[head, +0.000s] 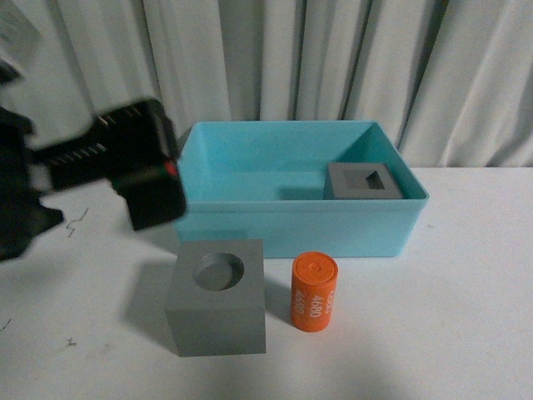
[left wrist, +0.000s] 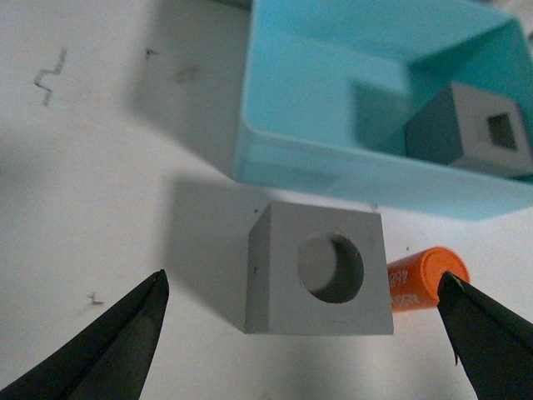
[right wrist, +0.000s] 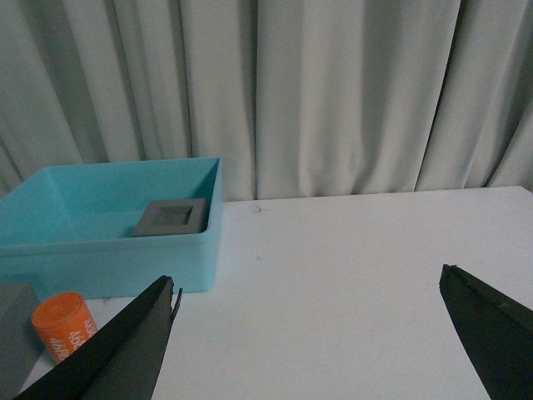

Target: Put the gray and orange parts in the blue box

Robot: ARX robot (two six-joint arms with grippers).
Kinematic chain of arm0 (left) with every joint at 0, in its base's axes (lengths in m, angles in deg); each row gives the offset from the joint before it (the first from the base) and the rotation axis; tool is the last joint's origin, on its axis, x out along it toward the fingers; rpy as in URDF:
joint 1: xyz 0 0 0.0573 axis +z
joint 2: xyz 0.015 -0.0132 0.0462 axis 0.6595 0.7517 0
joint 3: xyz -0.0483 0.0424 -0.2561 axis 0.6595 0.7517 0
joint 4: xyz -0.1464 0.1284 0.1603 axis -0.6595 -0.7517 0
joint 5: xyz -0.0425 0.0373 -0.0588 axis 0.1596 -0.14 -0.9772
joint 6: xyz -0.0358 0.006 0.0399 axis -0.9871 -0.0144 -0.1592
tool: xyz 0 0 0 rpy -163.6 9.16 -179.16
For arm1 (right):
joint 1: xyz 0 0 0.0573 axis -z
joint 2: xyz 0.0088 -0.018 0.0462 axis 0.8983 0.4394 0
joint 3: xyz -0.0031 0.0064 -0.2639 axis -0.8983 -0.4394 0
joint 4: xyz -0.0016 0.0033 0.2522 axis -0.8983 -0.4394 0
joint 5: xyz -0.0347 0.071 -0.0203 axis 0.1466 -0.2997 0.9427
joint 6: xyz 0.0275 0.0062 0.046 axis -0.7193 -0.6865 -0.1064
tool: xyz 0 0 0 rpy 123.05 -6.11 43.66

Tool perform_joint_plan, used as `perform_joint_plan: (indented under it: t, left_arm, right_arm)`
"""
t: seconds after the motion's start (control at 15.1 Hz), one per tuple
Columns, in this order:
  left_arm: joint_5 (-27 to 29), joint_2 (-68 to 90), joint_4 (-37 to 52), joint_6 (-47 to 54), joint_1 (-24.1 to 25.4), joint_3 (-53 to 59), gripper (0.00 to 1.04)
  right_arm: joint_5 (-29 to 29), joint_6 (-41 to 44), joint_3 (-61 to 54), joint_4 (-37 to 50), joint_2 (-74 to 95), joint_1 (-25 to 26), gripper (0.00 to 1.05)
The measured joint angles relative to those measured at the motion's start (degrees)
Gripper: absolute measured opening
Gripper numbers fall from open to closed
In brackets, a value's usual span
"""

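We see the blue box [head: 291, 221] on the white table [head: 466, 317], in front of a pale curtain [head: 333, 58]. Inside the box, in its near right corner as the front camera looks, sits one gray cube with a square recess [head: 364, 182]. The recess faces up and the cube is close to the right wall.

The two other parts are outside the box, on the table just in front of its near wall. The gray cube with a round recess [head: 218, 296] stands with the recess facing up. Just beside it, on its right, stands the orange cylinder [head: 314, 292] on its end, with white print running along its side. There is a narrow gap between the cube and the cylinder, so they do not touch.

The left arm [head: 125, 167] appears black and blurred at the left of the front view, raised above the table near the left end of the box. In its wrist view the left gripper [left wrist: 300, 282] is spread wide and grasps nothing. Its two dark fingers show on either side of the round-recess cube, well apart from it, and one fingertip overlaps the cylinder's end in the picture.

The right gripper [right wrist: 308, 279] is also spread wide and empty. Between its fingers we see only bare table, with the box and the cylinder off to one side.
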Motion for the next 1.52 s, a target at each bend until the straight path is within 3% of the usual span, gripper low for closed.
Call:
perform_joint_plan:
  t: [0.33, 1.52]
  left_arm:
    - [-2.54, 19.47, 6.67, 3.3, -0.28, -6.16, 0.98]
    - [-6.27, 31.26, 10.19, 7.96, 1.53, -9.44, 0.98]
  right_arm:
    - [0.0, 0.0, 0.0, 0.02, 0.0, 0.0, 0.98]
    - [0.02, 0.0, 0.0, 0.02, 0.0, 0.0, 0.98]
